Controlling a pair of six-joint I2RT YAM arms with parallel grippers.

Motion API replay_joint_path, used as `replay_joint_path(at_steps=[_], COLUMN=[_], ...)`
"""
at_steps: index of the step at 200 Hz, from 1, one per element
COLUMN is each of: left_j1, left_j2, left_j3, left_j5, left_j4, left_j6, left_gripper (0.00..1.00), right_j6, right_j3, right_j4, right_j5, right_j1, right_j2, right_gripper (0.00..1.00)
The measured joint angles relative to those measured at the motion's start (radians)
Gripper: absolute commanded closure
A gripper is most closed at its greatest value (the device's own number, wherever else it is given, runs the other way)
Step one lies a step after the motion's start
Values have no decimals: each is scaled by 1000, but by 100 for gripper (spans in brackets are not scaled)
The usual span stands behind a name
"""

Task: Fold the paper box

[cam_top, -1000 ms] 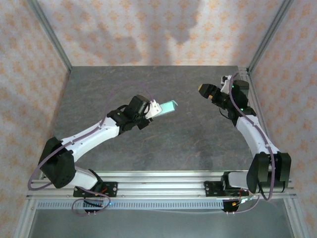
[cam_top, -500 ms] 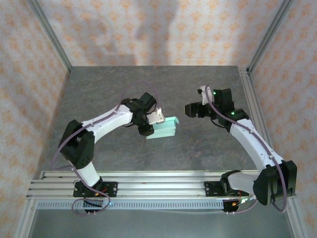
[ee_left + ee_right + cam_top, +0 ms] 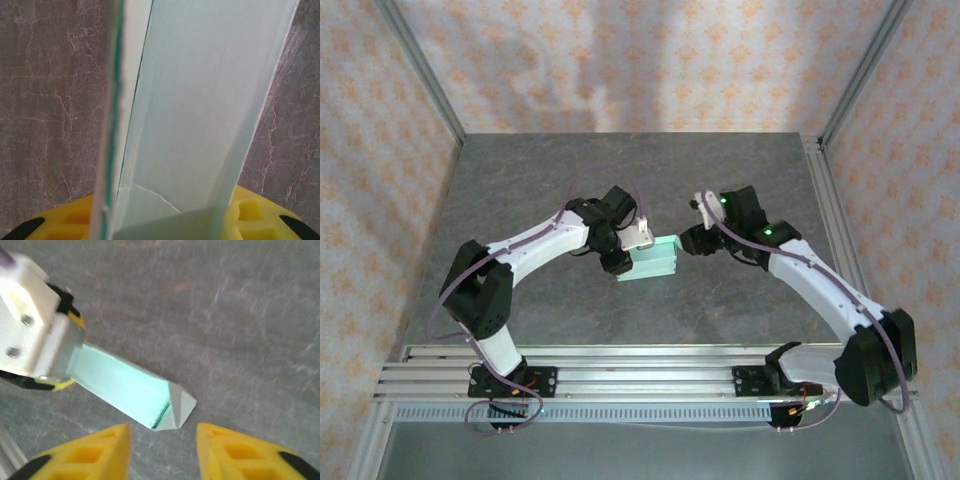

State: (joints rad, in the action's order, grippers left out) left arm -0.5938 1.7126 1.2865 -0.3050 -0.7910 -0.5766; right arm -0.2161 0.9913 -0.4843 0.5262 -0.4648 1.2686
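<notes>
Grey marbled table [image 3: 550, 180] fills a cell walled with orange-patterned paper, with aluminium posts [image 3: 418, 70] at the corners and a rail [image 3: 640, 360] along the near edge. Near the table's middle the left gripper [image 3: 638, 248] is clamped on one end of the paper box [image 3: 658, 263], a pale mint, open tray with raised sides that sticks out toward the right arm. From the left wrist its yellow fingers [image 3: 252, 215] sit on either side of the card, which runs away from the camera with a thin green edge on the left. The right gripper [image 3: 692, 241] is just beside the box's free end. Its yellow fingers [image 3: 97, 447] are partly open, with the end of the box just ahead of the gap and not touched by either. That end shows a small triangular flap folded across it and a narrow dark slit beside it. Whether the box rests on the table or hangs just above it is unclear. Bare table lies all round the box, toward the far wall, the left side and the near rail, and both side walls are well apart from it.
</notes>
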Motion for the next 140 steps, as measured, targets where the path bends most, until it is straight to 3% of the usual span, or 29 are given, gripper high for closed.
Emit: replay_joint_path(at_steps=[23,47,121,140], left_j1=[0,0,0,0], left_j2=[0,0,0,0], left_j3=[-1,-1,-1,-1], left_j5=[-1,-1,-1,-1], left_j4=[1,1,2,2], left_j6=[0,0,0,0], left_gripper=[66,67,67,67], right_j6=[-30,-52,-66,-69], right_j3=[21,51,97,101], right_j4=[-27,-39,-47,-48], right_j5=[-16,-35,-41,-44], right_j1=[-24,-28,-34,-37], right_j2=[59,95,163,181], right_gripper=[77,82,81,91])
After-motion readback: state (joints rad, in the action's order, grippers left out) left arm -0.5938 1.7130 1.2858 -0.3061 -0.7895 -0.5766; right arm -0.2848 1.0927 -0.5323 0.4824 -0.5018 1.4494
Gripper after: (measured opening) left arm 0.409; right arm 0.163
